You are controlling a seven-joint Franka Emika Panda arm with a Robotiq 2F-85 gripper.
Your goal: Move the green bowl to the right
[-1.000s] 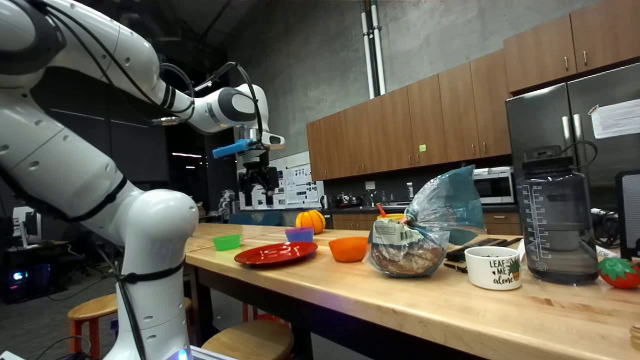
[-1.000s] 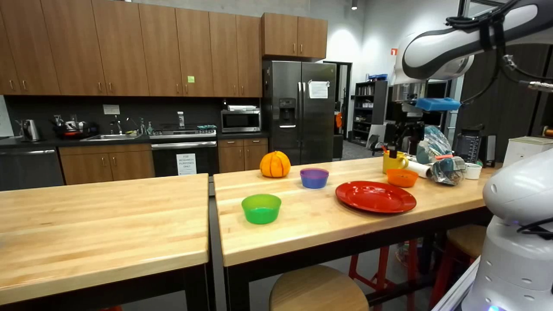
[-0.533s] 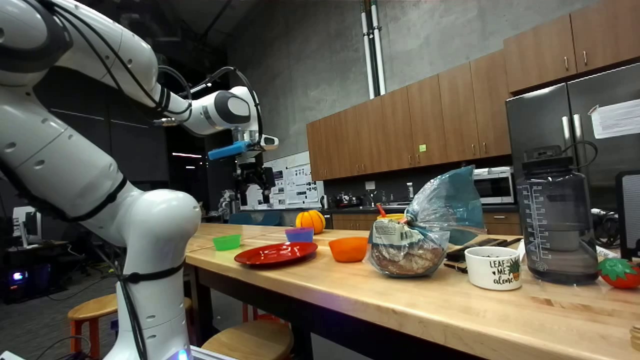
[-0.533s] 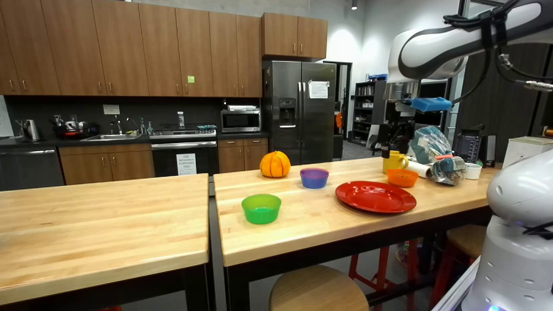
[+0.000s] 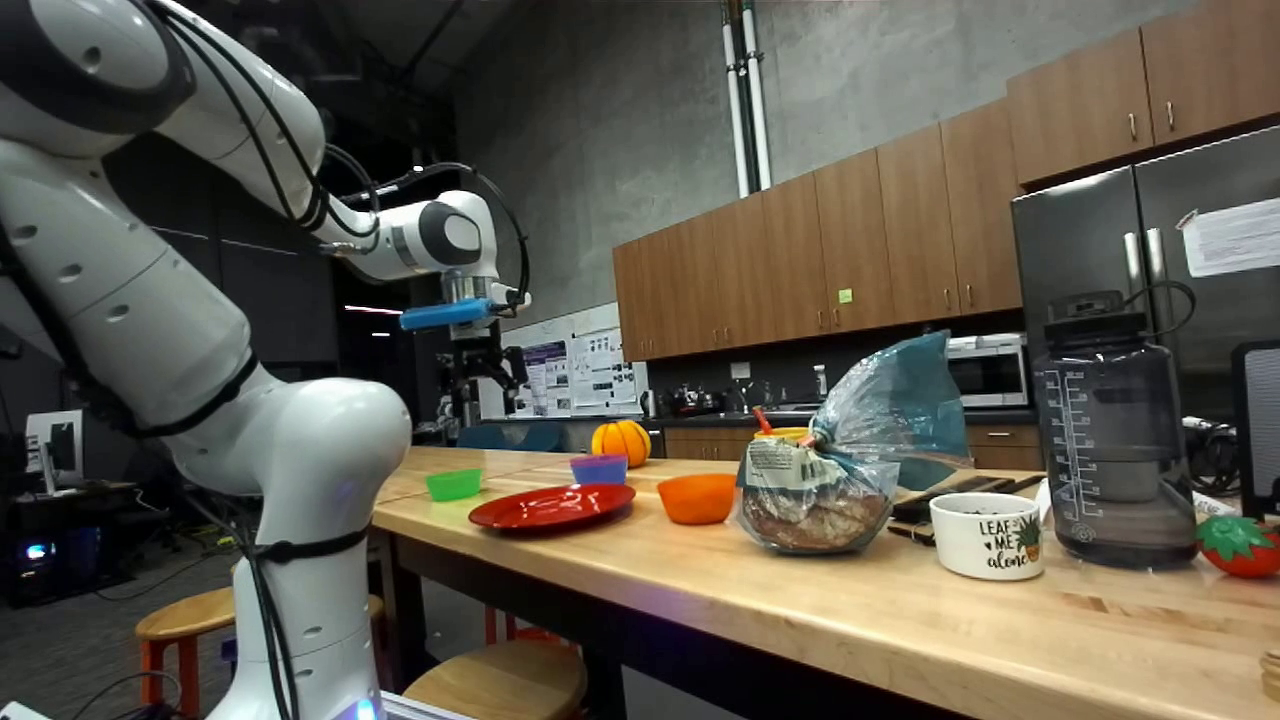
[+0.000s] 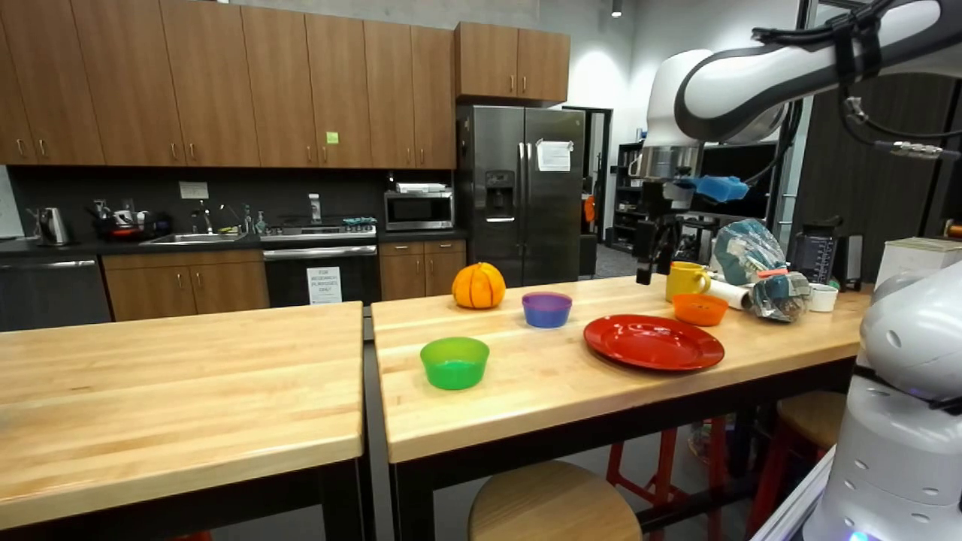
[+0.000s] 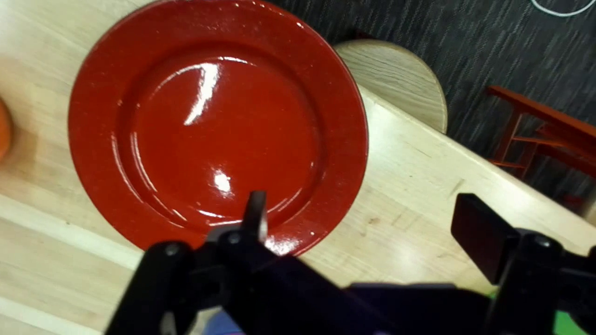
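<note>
1. In the wrist view, the green bowl (image 7: 564, 324) is showing only in slivers near four o'clock; the gripper (image 7: 363, 213) is covering most of it.
2. A blue-purple bowl (image 7: 223, 324) is peeking out near seven o'clock, largely blocked too, while the frame is cutting off all but a strip of an orange bowl (image 7: 3, 129) at nine o'clock.
3. The red plate (image 7: 223, 116) is lying nearly whole there, its rim clipped at twelve o'clock and overlapped near five o'clock by one finger (image 7: 254, 216).
4. In an exterior view, the gripper (image 5: 487, 398) is blending into a dark background, so its fingertips are proving hard to make out; the arm (image 5: 100, 260) is running off the frame toward ten o'clock.
5. There too, a bagged loaf (image 5: 815, 505) is hiding most of a yellow mug (image 5: 785, 434), and a red thing with a green top (image 5: 1240, 545) is being cut off between three and four o'clock.
6. The gripper is standing released, its fingers wide apart, with pale tabletop (image 7: 396, 228) and a bit of plate rim showing between them. It is hanging above the tabletop, well apart from the green bowl.
7. In an exterior view, the green bowl (image 6: 455, 366) is sitting upright near the tabletop's end, at about eight o'clock from both the gripper and the blue-purple bowl; from it, an orange pumpkin (image 6: 479, 286) is standing between twelve and one o'clock, and the red plate is lying toward three o'clock.
</note>
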